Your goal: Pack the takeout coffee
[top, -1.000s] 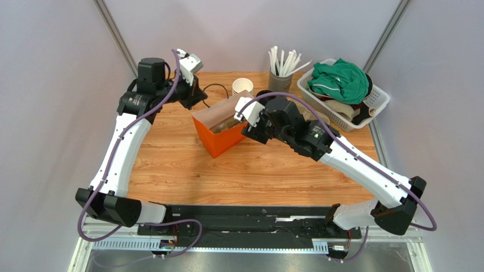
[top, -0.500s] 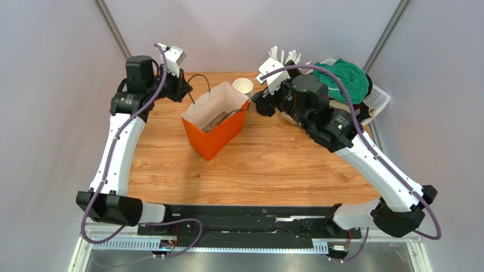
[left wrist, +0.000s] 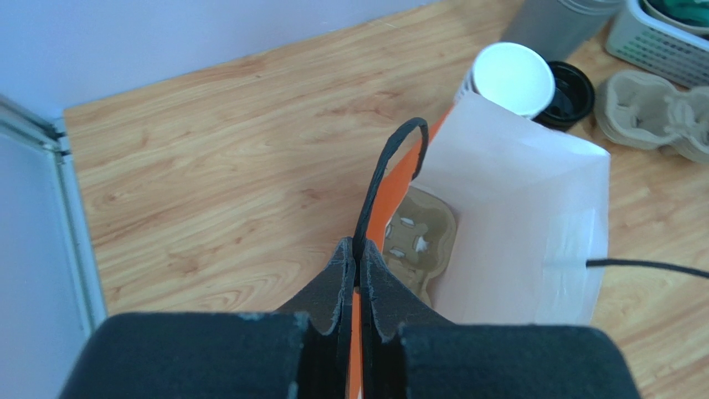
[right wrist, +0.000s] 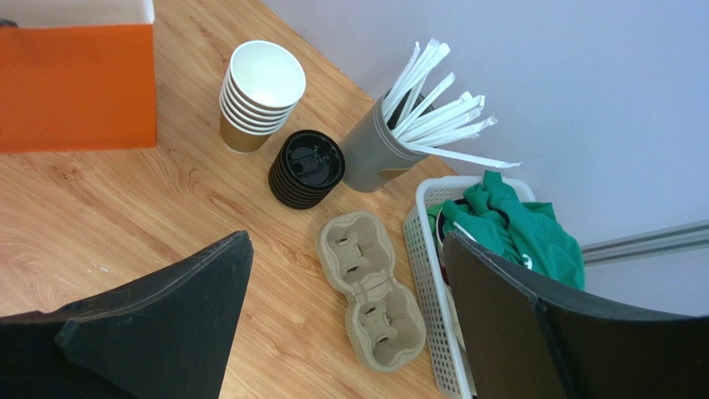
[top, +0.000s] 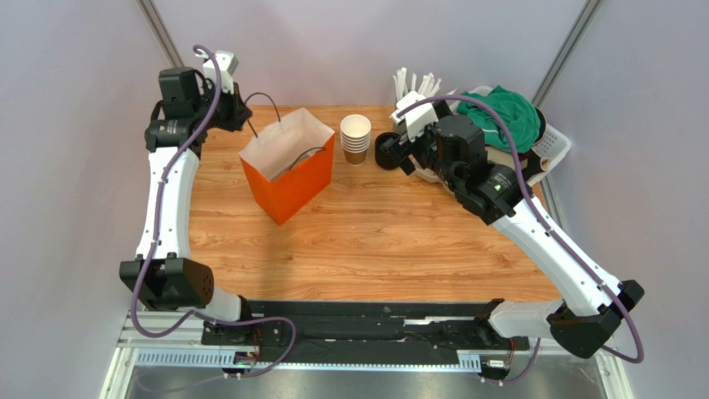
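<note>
While left pincer (left wrist: pixel 356 254) pinches orange bag (top: pixel 288 179) handle (left wrist: pixel 389 170), right pincer (right wrist: pixel 345 243) gapes.

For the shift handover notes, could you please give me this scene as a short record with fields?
Left gripper: shut on the black handle of the orange bag
Bag contents: a pulp carrier; no more can be seen
Right gripper: open, empty, over the spare carrier
On table: cup stack, lid stack, straw holder, basket
Lidded cup: none in view
</note>
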Controlling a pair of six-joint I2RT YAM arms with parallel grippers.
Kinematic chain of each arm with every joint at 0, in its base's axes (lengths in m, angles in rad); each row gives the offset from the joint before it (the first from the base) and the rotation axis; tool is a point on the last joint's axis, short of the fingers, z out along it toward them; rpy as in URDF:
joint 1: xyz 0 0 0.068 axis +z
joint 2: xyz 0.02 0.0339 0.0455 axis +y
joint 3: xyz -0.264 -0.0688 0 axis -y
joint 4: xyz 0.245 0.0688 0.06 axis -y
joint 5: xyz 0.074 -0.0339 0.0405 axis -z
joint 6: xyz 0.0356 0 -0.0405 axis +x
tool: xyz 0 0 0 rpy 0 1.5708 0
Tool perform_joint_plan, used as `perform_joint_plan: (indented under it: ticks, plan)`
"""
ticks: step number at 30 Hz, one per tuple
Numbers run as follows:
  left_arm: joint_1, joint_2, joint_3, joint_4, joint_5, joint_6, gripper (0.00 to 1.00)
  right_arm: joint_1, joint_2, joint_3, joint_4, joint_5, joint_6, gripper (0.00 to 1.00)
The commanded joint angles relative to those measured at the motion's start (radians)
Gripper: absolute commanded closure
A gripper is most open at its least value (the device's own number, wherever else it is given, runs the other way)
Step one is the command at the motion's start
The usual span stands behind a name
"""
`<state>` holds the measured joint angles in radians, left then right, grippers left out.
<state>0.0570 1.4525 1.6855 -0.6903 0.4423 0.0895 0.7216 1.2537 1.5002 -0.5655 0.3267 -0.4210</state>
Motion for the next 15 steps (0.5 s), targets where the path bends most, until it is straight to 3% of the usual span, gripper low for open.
perform_joint_plan:
  ticks: [1,10,15]
  plan:
    - [0.055,0.052,0.123,0.041,-0.017,-0.027,1.00,-0.045,-0.027,-0.020,0.069,-0.041,0.048,0.08]
    - [0.078,0.146,0.223,0.071,-0.230,-0.046,1.00,-0.108,-0.027,-0.051,0.087,-0.086,0.088,0.04]
    - [0.135,0.212,0.312,0.049,-0.231,-0.079,1.00,-0.122,-0.027,-0.066,0.095,-0.100,0.096,0.04]
